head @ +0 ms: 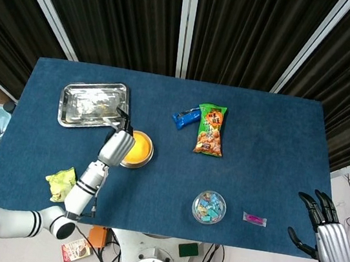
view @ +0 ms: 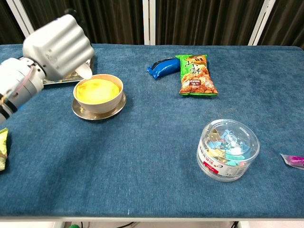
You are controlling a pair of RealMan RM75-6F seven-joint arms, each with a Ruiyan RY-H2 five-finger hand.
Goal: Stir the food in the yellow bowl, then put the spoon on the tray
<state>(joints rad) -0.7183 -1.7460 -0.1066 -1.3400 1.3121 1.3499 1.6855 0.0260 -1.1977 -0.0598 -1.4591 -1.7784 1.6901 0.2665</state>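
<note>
The yellow bowl (head: 137,150) (view: 98,90) sits on a small metal saucer left of centre, with yellow food inside. My left hand (head: 117,144) (view: 57,45) hovers over the bowl's left rim and grips a white spoon (view: 85,71). The spoon's tip hangs just above the rim, clear of the food. Behind and to the left lies the steel tray (head: 76,94), mostly hidden by the hand in the chest view. My right hand (head: 327,234) stays open beyond the table's front right corner.
A green snack bag (head: 210,129) (view: 195,74) and a blue packet (head: 185,116) (view: 163,65) lie at the back centre. A clear round tub (head: 208,207) (view: 228,148) and a pink wrapper (head: 254,218) are front right. A yellow-green crumpled bag (head: 62,183) lies front left.
</note>
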